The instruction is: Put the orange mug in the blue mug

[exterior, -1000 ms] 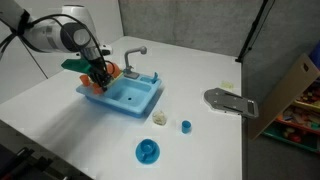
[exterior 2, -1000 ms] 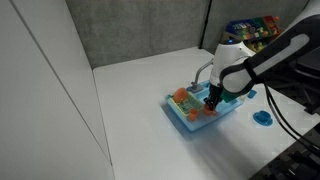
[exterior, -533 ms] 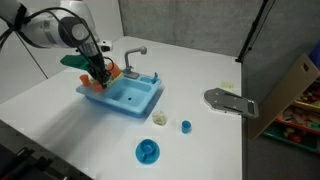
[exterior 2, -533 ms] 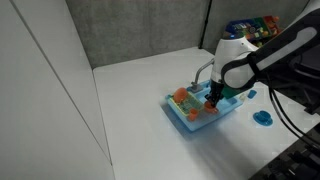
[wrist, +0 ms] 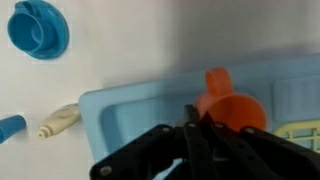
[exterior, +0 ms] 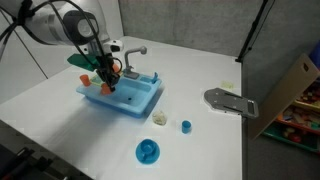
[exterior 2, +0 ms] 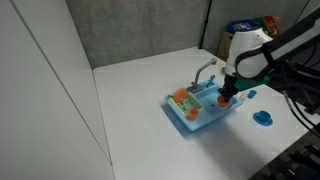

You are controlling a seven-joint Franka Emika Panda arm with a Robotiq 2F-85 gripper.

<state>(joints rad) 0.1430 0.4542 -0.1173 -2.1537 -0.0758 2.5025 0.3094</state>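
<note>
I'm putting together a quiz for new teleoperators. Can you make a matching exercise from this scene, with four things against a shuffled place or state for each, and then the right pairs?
Things:
1. orange mug
2. blue mug
3. tiny blue cup
4. toy sink

Places or states:
A. on the table beside a small cream piece
B. light blue, below the gripper
C. held between the gripper's fingers
D. wide and bright blue, standing apart on the table

Pairs: 1-C, 2-D, 3-A, 4-B.

Small mug (wrist: pixel 236 110) over sink (wrist: pixel 122 116)
</note>
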